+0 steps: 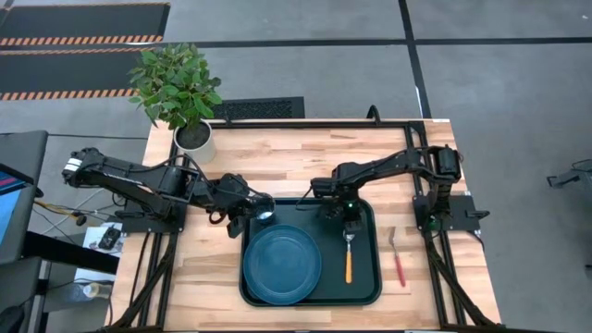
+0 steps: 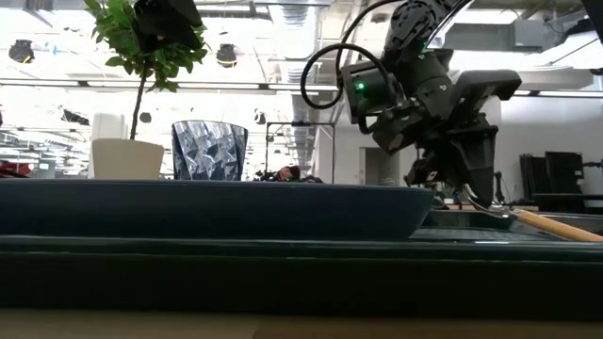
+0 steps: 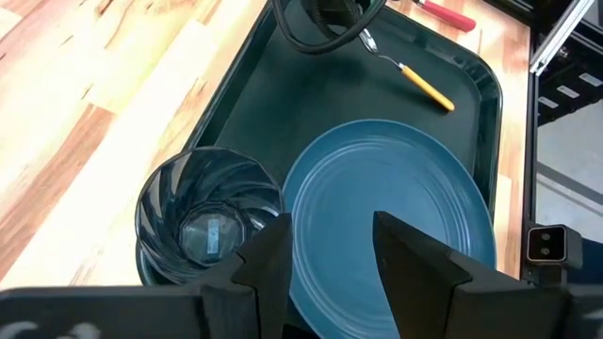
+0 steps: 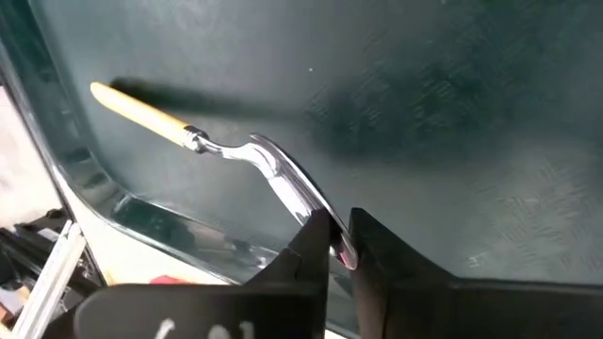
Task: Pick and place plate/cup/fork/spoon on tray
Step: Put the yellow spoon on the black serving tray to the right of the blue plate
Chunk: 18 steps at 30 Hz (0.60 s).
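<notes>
Wooden tabletop (image 1: 296,162) carries the tray (image 1: 370,294), with plate (image 1: 281,263) and cup (image 1: 265,215) already on it. Step in hand: placing the spoon (image 1: 349,262). Right tool (image 4: 339,247) pinches the spoon's metal bowl, the orange-yellow handle lying on the tray floor beside the plate. Left tool (image 3: 330,247) hangs spread just beside the cup, holding nothing. Next move, by my reading: release the spoon, then fetch the fork (image 1: 398,262), red-handled, lying on the tabletop just off the tray's right rim.

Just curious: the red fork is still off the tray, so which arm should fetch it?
Probably the right: its gripper is nearer the fork, which lies on the table past the tray's right edge.
</notes>
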Each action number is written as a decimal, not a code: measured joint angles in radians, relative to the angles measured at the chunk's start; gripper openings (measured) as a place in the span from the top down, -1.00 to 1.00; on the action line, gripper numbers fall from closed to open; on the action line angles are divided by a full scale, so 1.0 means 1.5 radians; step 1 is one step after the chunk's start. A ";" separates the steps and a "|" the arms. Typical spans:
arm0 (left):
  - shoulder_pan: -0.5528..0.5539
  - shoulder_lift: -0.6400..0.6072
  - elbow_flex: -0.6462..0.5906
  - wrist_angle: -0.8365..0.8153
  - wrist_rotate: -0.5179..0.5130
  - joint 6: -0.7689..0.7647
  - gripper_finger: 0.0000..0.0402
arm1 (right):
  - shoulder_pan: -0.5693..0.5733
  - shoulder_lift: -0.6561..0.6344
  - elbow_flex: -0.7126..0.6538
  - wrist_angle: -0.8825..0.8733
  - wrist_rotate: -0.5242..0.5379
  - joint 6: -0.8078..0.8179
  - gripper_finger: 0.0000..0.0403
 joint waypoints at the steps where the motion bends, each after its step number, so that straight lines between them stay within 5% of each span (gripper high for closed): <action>1: 0.000 0.000 0.000 0.000 0.000 0.000 0.33 | 0.000 0.000 0.000 0.000 0.003 0.003 0.75; 18: 0.000 0.000 0.000 0.000 -0.001 -0.004 0.33 | 0.035 0.001 0.000 0.013 0.060 0.014 0.38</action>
